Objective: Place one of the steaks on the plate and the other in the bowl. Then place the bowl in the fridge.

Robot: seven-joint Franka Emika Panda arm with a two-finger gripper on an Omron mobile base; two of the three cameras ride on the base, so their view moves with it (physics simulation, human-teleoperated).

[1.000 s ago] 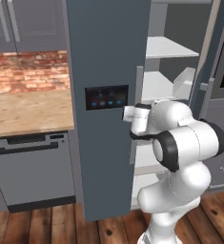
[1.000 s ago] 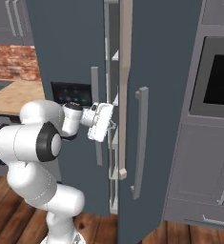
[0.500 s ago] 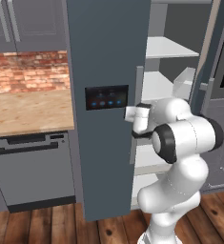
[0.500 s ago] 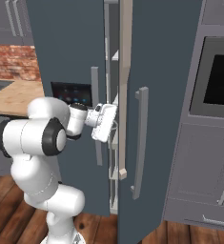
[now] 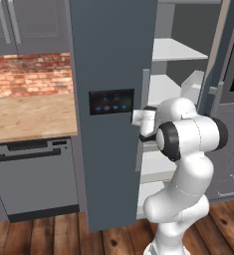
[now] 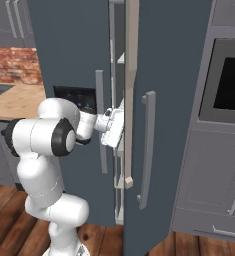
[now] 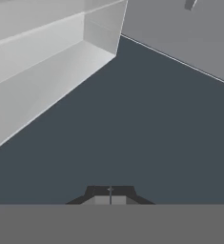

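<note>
You are facing the fridge [image 5: 108, 55], a tall slate blue-grey unit with its right-hand door [image 6: 164, 100] swung open and the left one shut. The hand [image 7: 110, 189] reaches into the gap between the two doors at about mid-height, and its two dark fingertips are pressed flat together with nothing between them. In the right base view you see the white body of the hand [image 6: 113, 131] just beside the inner edge of the open door, close to the pale door seal [image 6: 131, 90]. Just to the hand's left on the shut door sits the black panel [image 5: 111, 101] with a row of small blue lights; no lettering or brand mark on it can be read at this size. The long silver handle of the shut door [image 6: 101, 120] runs vertically right beside the wrist, and the open door's handle [image 6: 148, 145] stands further to the right. Beyond the hand you see white shelves [image 5: 175, 50] inside the fridge and a pale door bin [image 7: 46, 62] up and to the left of the fingertips. Well off to the left lies the wooden countertop [image 5: 29, 117] with a brick wall [image 5: 29, 74] behind it and a grey dishwasher [image 5: 36, 174] below. To the far right stands a dark wall oven [image 6: 231, 82].
</note>
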